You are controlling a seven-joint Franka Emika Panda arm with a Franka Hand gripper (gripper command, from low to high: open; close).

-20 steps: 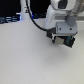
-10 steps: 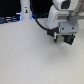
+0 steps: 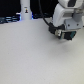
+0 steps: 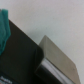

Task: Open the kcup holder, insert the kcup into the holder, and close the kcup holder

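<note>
While the arm (image 3: 67, 12) reaches down from the top of the exterior view's right side, its tool (image 3: 63, 34) hangs low over the pale surface (image 3: 30, 55), with a dark boxy shape at its end that moves with the arm, near the right edge of that view. The picture is blurred, and no kcup holder can be made out on the surface there. A small spot of green shows at the tool's tip, which may be the kcup (image 3: 60, 34), though it is too small to be sure. Whether the tool is spread or pressed together cannot be told from either view.

From the wrist view, a broad black block (image 4: 17, 57) fills one corner, with a bright green patch (image 4: 4, 30) at the picture's edge beside it, touching or overlapping the black block. Next to the black block lies a tan, flat-sided piece (image 4: 57, 60) with a lighter edge; what it belongs to is unclear. The rest of that view is plain pale surface (image 4: 55, 17).

Far from the tool, at the back on the exterior view's left, a white bottle-like post (image 3: 25, 10) stands upright against a dark background with a blue glint beside it.
</note>
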